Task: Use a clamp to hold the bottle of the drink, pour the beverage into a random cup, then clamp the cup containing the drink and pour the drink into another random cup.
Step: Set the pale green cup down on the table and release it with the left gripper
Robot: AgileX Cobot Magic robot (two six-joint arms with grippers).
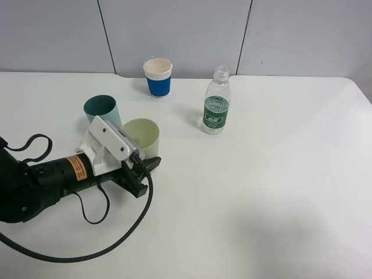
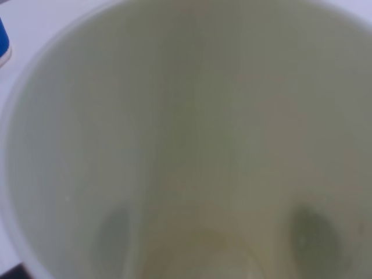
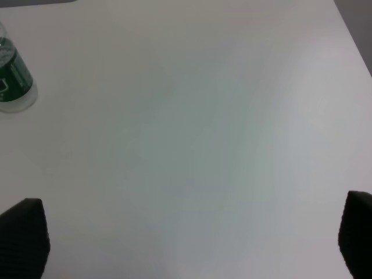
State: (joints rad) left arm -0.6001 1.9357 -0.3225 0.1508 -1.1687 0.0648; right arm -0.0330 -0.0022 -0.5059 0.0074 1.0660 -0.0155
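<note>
Two grippers: left gripper (image 1: 145,168) shut, beside the yellow-green cup (image 1: 141,137), which fills its wrist view; right gripper (image 3: 192,244) wide, empty, over bare tabletop (image 1: 279,186). Bottle (image 1: 216,108) upright, uncapped. Teal cup (image 1: 102,111) just behind. Step, judged: setting down the yellow-green cup. Next: let go of it.

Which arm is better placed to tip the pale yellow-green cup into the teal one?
The left. The left gripper is shut on the pale yellow-green cup, with the teal cup right beside it. The right gripper hangs open over bare table, away from the cups.
</note>
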